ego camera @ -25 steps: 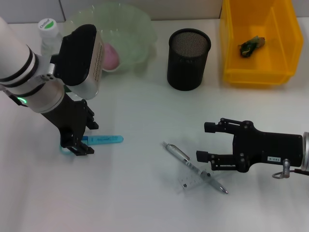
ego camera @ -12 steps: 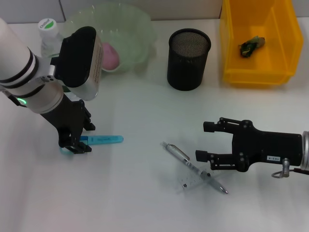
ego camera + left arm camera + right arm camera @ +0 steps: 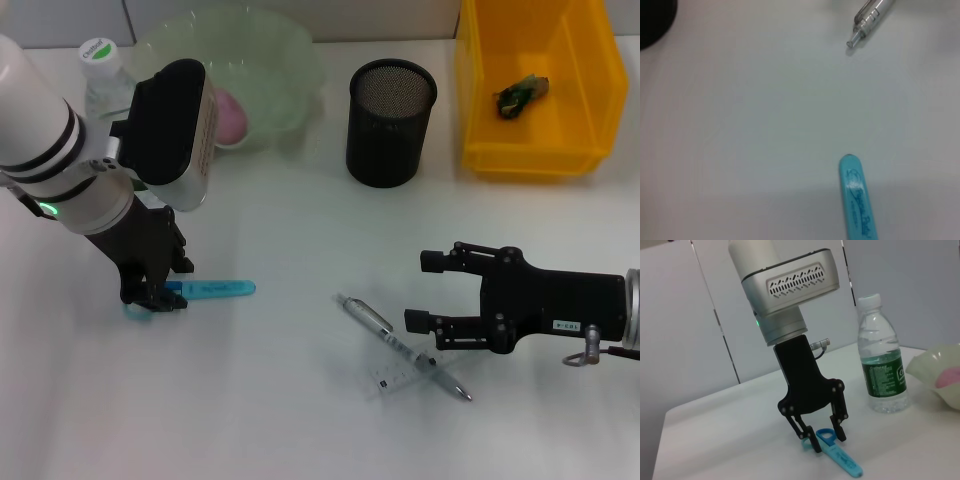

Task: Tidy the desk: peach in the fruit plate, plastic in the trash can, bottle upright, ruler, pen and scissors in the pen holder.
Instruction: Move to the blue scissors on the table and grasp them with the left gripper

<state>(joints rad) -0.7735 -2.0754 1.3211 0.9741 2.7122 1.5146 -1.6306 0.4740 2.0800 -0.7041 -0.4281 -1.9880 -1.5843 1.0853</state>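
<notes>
The left gripper [image 3: 153,298] has dropped lower over the last second and drawn its fingers [image 3: 840,432] in, so they now straddle the handle loops of the blue scissors [image 3: 205,290] on the near-left of the table [image 3: 300,420]; whether they actually pinch the handles, I cannot tell. The scissors have not moved, lying flat with the sheathed tip pointing right. The right gripper [image 3: 426,293] sits where it was, low over the near-right, fingers spread wide and holding nothing, just right of the pen [image 3: 400,346], which lies on the clear ruler [image 3: 395,372]. Far centre, the black mesh pen holder [image 3: 391,122] stands upright. Far right, the yellow trash can [image 3: 535,85] has the plastic scrap [image 3: 520,94] in it. Far left, the peach [image 3: 227,116] rests in the pale green fruit plate [image 3: 270,75], half hidden behind the left arm, with the bottle [image 3: 883,360] upright beside it.
</notes>
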